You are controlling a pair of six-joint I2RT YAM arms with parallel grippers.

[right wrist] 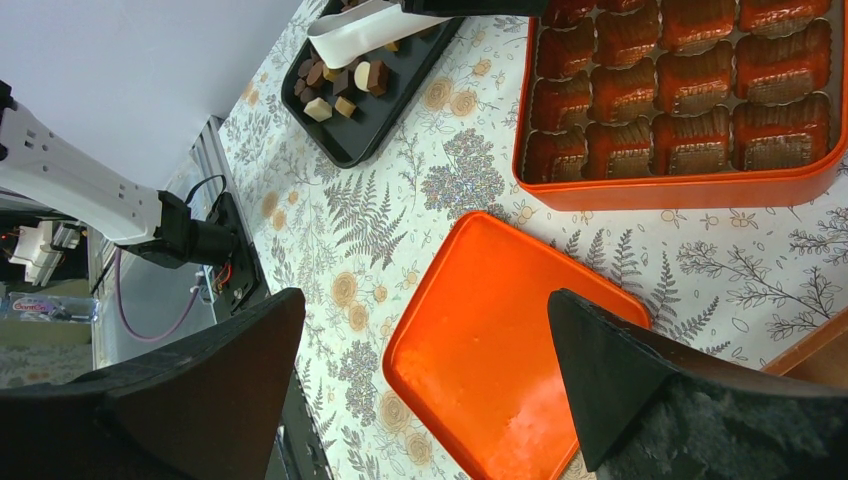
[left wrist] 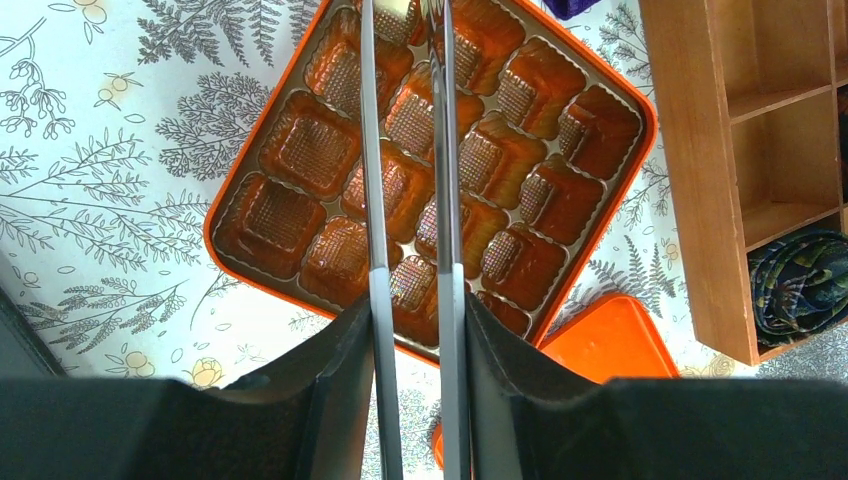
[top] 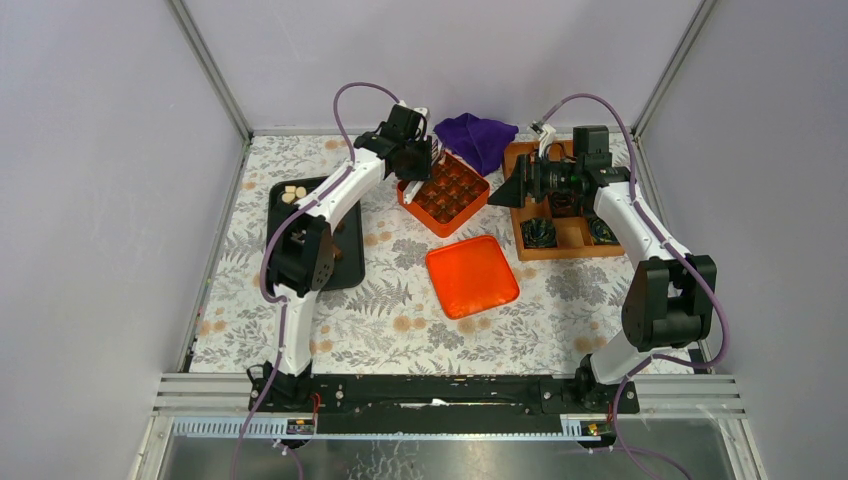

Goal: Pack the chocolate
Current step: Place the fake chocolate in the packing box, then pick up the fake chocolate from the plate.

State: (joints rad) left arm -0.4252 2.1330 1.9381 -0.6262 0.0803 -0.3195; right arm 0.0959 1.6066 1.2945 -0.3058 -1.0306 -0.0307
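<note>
The left gripper (left wrist: 405, 12) is hovering above the orange box's (right wrist: 680, 190) moulded cells, its fingers standing narrowly apart; whether they are pinching anything, I cannot tell. The chocolate (right wrist: 340, 78) is lying in the black tray (right wrist: 400, 98), off to its left. The right gripper (right wrist: 428, 300) is gaping wide above the lid (right wrist: 480, 370), grasping nothing.

Orange box (right wrist: 680, 192), orange lid (top: 472, 276), purple cloth (top: 478, 137), black tray (right wrist: 355, 140), fern-print tablecloth (top: 380, 320), brown-and-cream chocolate (right wrist: 340, 85)
</note>
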